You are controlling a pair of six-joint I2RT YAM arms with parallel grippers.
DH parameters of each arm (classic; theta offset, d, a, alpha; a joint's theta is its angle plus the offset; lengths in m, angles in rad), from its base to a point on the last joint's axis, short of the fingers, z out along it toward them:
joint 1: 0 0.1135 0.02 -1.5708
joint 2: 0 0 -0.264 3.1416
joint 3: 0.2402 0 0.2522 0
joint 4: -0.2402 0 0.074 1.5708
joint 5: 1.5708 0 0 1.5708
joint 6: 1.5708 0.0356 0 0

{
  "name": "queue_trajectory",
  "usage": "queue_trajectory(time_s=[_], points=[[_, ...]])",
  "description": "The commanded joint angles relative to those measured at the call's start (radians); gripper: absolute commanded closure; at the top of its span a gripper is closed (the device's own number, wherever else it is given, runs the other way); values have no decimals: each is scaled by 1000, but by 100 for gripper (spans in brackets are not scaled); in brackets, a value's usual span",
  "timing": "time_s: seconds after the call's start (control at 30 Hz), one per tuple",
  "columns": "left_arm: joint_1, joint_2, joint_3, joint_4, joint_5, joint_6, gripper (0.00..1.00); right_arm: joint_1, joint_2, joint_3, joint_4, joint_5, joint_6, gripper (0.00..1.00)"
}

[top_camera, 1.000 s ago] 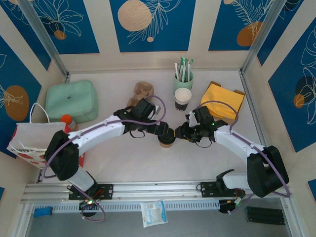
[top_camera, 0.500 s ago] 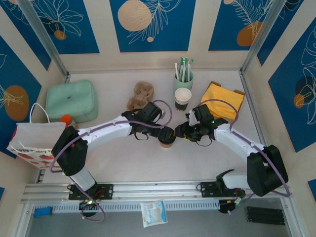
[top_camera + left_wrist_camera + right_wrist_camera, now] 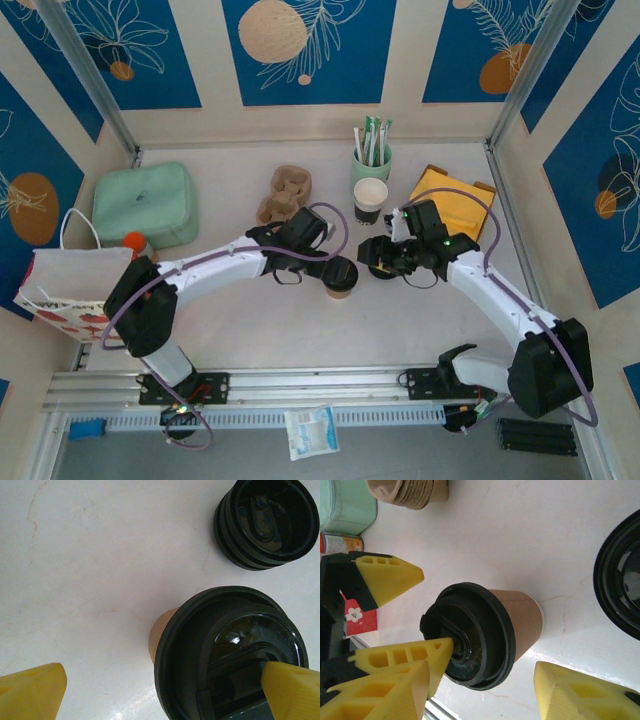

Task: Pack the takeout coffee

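A small white paper cylinder with a dark band round its lower half is standing upright toward the back of the pale, faintly veined table [image 3: 250,330], just in front of the green cup of sticks [image 3: 371,160]. Its long axis is running vertically, and its open round mouth is facing up.

Nearer the arms, the takeout coffee, a kraft-brown paper cup [image 3: 340,282], is wearing a glossy black domed lid. The left gripper [image 3: 160,677] is hovering over it with its ridged yellow fingers spread wide, one tip lying on the lid. The right gripper [image 3: 480,680] is pointing at the cup, parted and holding nothing. A stack of black lids [image 3: 267,522] is lying nearby.
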Motion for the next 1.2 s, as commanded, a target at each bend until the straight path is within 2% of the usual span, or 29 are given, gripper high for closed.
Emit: queue_trajectory(time_s=[0.0,0.2,0.43,0.6,0.97,1.17], points=[[-10,-45,40,-49,39,-17,1,11,-32,39,-97,36,-38,40],[6,-103,91,-54,79,-35,1,82,-11,98,-200,149,-89,33],[60,-192,30,-57,88,-43,1,189,30,146,-242,237,-78,30],[128,-276,-60,-57,94,-50,0,263,106,218,-279,316,-97,17],[329,-489,-252,-42,129,-85,1,379,357,423,-403,495,-184,12],[392,-543,-301,-47,162,-87,1,413,435,485,-429,534,-200,10]])
